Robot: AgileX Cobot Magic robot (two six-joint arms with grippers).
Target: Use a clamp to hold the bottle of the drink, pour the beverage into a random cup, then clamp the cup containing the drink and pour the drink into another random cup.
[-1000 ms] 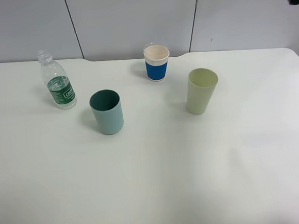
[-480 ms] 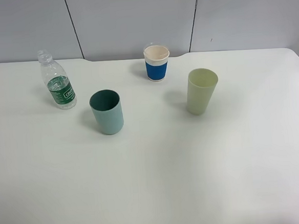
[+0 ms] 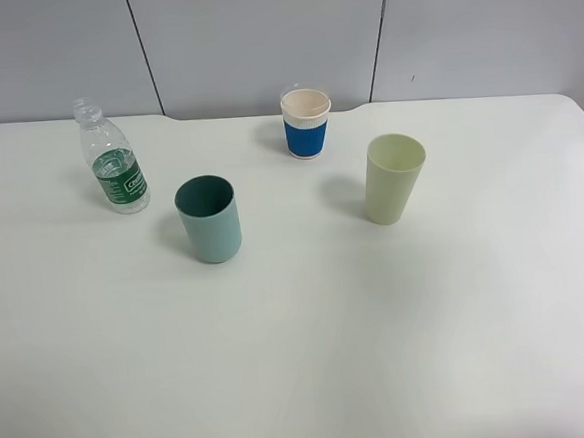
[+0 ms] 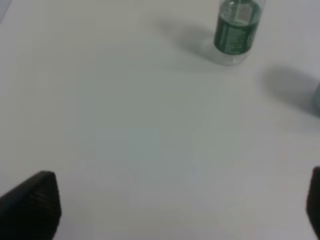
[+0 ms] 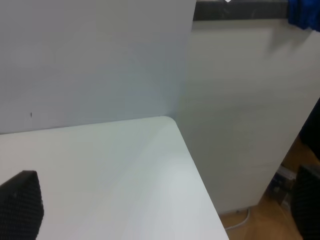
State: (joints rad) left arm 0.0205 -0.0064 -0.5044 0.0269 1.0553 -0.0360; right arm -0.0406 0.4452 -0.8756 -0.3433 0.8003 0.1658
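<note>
**Clearances and obstructions**

The table [image 3: 312,358] carries four upright items, all in its far half. The bottle [image 3: 114,166] stands far left; the teal cup [image 3: 210,219] is near it, apart, with a passable gap between. The paper cup [image 3: 306,123] stands close to the back wall [image 3: 260,41]; room behind it is tight. The green cup [image 3: 393,178] stands right of centre, apart from the others. The near half and right side are bare. In the left wrist view, bare surface lies between the fingertips [image 4: 35,200] and the bottle.

White table [image 3: 382,353]; grey panelled wall [image 3: 260,41] behind; wooden floor [image 5: 300,155].
</note>
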